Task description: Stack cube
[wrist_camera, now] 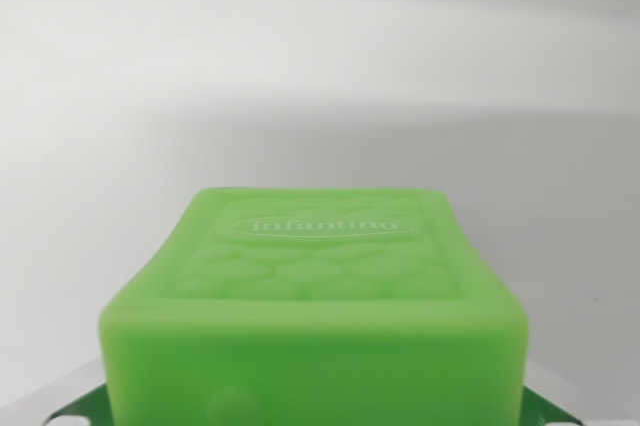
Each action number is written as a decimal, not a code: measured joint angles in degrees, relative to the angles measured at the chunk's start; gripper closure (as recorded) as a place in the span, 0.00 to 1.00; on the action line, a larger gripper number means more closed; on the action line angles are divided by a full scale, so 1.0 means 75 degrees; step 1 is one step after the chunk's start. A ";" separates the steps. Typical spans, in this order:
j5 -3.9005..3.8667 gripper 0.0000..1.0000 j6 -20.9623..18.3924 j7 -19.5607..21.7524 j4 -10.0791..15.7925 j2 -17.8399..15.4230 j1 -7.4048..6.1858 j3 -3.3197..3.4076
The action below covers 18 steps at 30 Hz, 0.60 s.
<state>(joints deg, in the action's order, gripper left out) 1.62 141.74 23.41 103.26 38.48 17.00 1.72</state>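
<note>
A bright green soft cube [315, 316] fills the lower middle of the wrist view, very close to the camera. Its top face has an embossed scale pattern and a raised oval logo. The sides of the cube bow inward slightly. Small dark green patches show beneath its lower left corner [75, 408] and lower right corner [548, 411]; they belong to the gripper fingers. Only the tips of the gripper fingers appear in the frame, and whether the cube is held cannot be seen.
A plain white surface [320, 66] stretches behind and around the cube, with a soft shadow band across it.
</note>
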 joint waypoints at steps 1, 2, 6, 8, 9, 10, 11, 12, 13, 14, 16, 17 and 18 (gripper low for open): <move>0.0000 1.00 -0.0028 0.0000 0.0008 -0.0040 0.0000 0.0001; 0.0000 1.00 -0.0058 0.0000 0.0018 -0.0083 0.0000 0.0001; 0.0000 1.00 -0.0186 0.0000 0.0042 -0.0237 0.0000 0.0003; 0.0000 1.00 -0.0269 0.0000 0.0051 -0.0329 0.0000 0.0004; 0.0000 1.00 -0.0309 0.0000 0.0056 -0.0375 0.0000 0.0005; 0.0000 1.00 -0.0327 0.0000 0.0057 -0.0398 0.0000 0.0005; 0.0000 1.00 -0.0367 0.0000 0.0060 -0.0446 0.0000 0.0006; 0.0000 1.00 -0.0411 0.0000 0.0063 -0.0494 0.0000 0.0007; 0.0000 1.00 -0.0457 0.0000 0.0066 -0.0546 0.0000 0.0007; 0.0000 1.00 -0.0499 0.0000 0.0069 -0.0593 0.0000 0.0008; -0.0001 1.00 -0.0588 0.0000 0.0071 -0.0684 0.0000 0.0009; -0.0001 1.00 -0.0631 0.0000 0.0073 -0.0731 0.0000 0.0009; -0.0001 1.00 -0.0664 0.0000 0.0074 -0.0774 0.0000 0.0010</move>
<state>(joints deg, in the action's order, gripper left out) 1.61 136.76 23.41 103.82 32.68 17.00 1.80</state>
